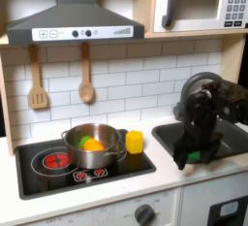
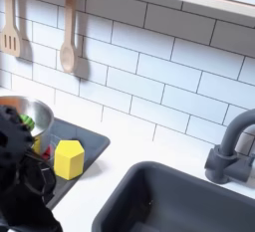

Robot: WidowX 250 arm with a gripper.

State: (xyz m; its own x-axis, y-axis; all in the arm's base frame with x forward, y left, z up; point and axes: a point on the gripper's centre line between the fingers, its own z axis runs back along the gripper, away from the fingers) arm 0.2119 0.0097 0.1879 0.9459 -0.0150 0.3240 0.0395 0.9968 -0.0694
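In the first exterior view my black arm (image 1: 206,99) reaches down over the dark sink (image 1: 228,138) at the right. The gripper (image 1: 191,158) hangs at the sink's front left corner. A small green patch shows at its fingertips; whether the fingers are closed on it is too blurred to tell. In the second exterior view the arm (image 2: 18,171) is a dark mass at the lower left, in front of the pot (image 2: 22,112). A yellow block (image 1: 134,142) (image 2: 68,159) stands on the stove's right edge, between the pot and the sink (image 2: 189,201).
A steel pot (image 1: 94,143) holding an orange and a green piece sits on the black stovetop (image 1: 39,167). A spatula (image 1: 37,80) and a wooden spoon (image 1: 86,75) hang on the tiled wall. A grey faucet (image 2: 234,146) stands behind the sink. A microwave (image 1: 199,5) is overhead.
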